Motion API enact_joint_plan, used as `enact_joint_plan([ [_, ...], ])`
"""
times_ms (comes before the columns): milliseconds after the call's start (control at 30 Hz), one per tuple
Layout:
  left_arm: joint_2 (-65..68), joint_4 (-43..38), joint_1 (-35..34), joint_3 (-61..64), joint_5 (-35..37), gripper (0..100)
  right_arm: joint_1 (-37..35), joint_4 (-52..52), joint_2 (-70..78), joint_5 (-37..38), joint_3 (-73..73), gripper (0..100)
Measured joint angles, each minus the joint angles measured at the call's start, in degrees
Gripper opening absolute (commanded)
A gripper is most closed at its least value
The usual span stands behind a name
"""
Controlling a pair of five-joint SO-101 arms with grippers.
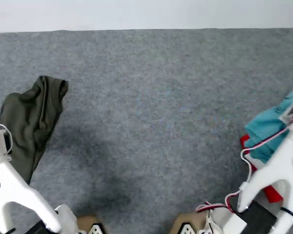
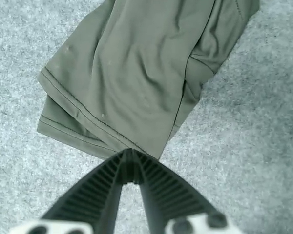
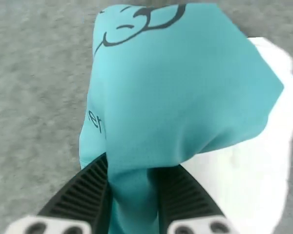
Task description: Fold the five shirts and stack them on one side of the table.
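Observation:
An olive green shirt (image 1: 31, 117) lies crumpled on the grey felt table (image 1: 156, 97) at the left side. In the left wrist view my left gripper (image 2: 132, 161) is shut, its tips meeting right at the hem of the olive shirt (image 2: 136, 73); whether cloth is pinched I cannot tell. At the right edge a teal shirt (image 1: 268, 127) rests over a red shirt (image 1: 271, 193). My right gripper (image 3: 129, 168) is shut on a bunch of the teal shirt (image 3: 176, 83), which drapes over a white shirt (image 3: 254, 185).
The white left arm (image 1: 12, 190) rises from the near left corner and the right arm (image 1: 276, 175) with its red and white cable from the near right. Two brown arm bases (image 1: 188, 225) sit at the front edge. A pale wall (image 1: 146, 14) bounds the far side.

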Motion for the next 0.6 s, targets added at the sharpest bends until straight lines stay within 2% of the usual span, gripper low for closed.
enact_joint_plan([
  [200, 0.0, 0.09, 0.0, -0.09, 0.0, 0, 5.36, -1.41, 0.0, 3.16, 1.49, 0.8],
  [600, 0.0, 0.09, 0.09, -0.09, 0.0, 0, 16.18, -15.12, 0.0, 11.16, 15.82, 1.8],
])
